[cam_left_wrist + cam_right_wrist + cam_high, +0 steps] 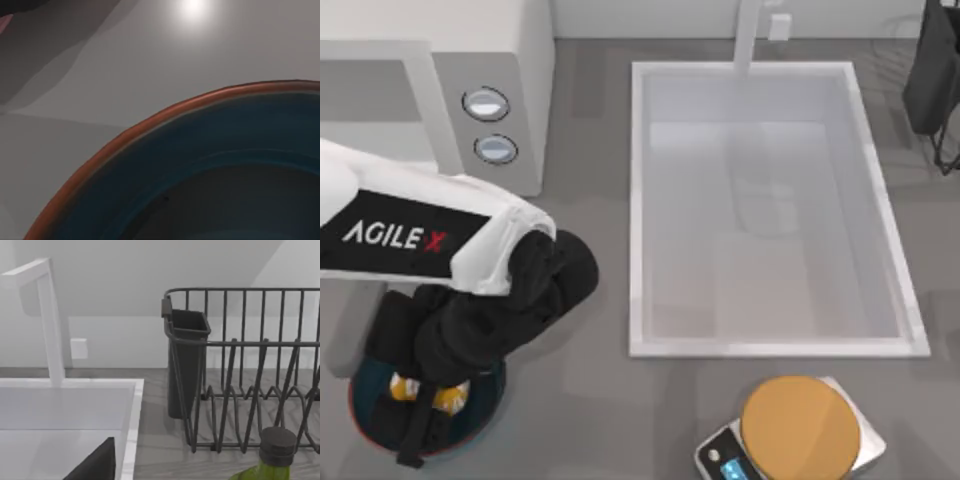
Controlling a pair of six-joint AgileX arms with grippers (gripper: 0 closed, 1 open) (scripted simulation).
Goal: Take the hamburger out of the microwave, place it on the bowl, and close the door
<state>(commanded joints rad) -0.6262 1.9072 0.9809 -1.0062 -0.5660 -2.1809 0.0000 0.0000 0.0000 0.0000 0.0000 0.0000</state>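
Left arm: reaches in from the top view's left edge, its white casing marked AgileX, and bends down over the near-left corner of the bench [590, 400].
Left pincer [428, 400]: black, low over the bowl, with the hamburger between its fingers; it appears to be clamped on it.
Hamburger [448, 396]: orange-yellow and white bits show between the black fingers, inside the bowl's outline.
Bowl [485, 412]: blue with a reddish-brown rim, at the near-left of the bench; the left wrist view looks along its rim [150, 122] and blue inner wall.
Microwave [505, 60]: white, at the far left, two round knobs on its front.
Door [380, 50]: swung open.
Sink [640, 200]: large white basin in the middle, a white tap [47, 320] behind it.
Scale [798, 428]: tan disc on a silver base, near the front, right of the bowl.
Right arm: parked at the far right; I cannot tell how its pincer stands. Its wrist view takes in a dark dish rack [250, 370] and a green bottle [267, 460].
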